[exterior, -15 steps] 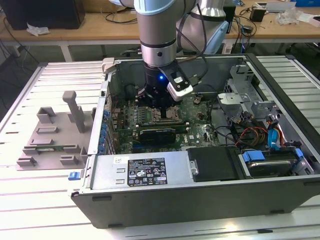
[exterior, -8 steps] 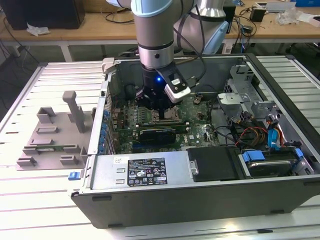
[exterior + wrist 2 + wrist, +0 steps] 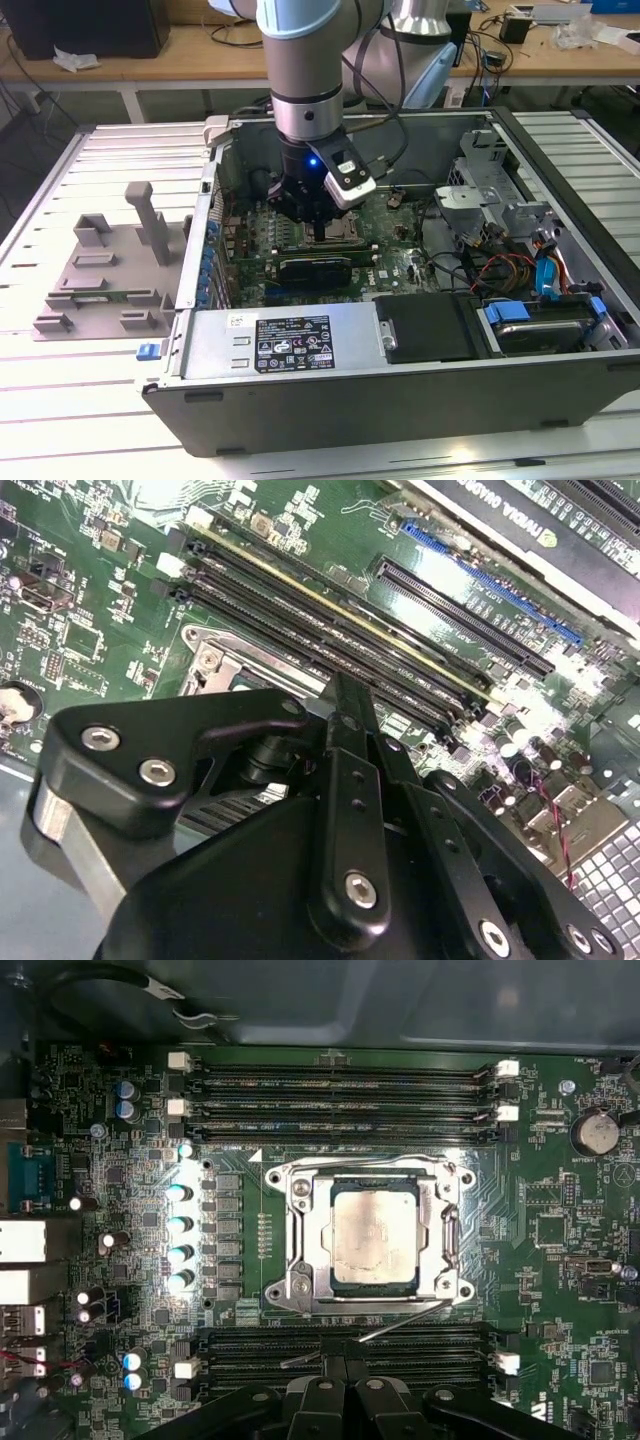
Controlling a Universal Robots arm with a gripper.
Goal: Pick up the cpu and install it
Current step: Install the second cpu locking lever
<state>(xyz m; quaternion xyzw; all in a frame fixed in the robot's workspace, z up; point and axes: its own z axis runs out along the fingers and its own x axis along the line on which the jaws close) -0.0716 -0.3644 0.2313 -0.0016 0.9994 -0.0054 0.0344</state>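
Arm (image 3: 310,90) vertical inside case (image 3: 400,400), jaws closed, empty, above seated cpu (image 3: 373,1234).

Bright overhead light; glare on the motherboard (image 3: 120,1160), wrist views soft-edged

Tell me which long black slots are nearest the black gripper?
The long black slots under the wire lever, beside the black gripper; the others lie beyond the silver square cpu.
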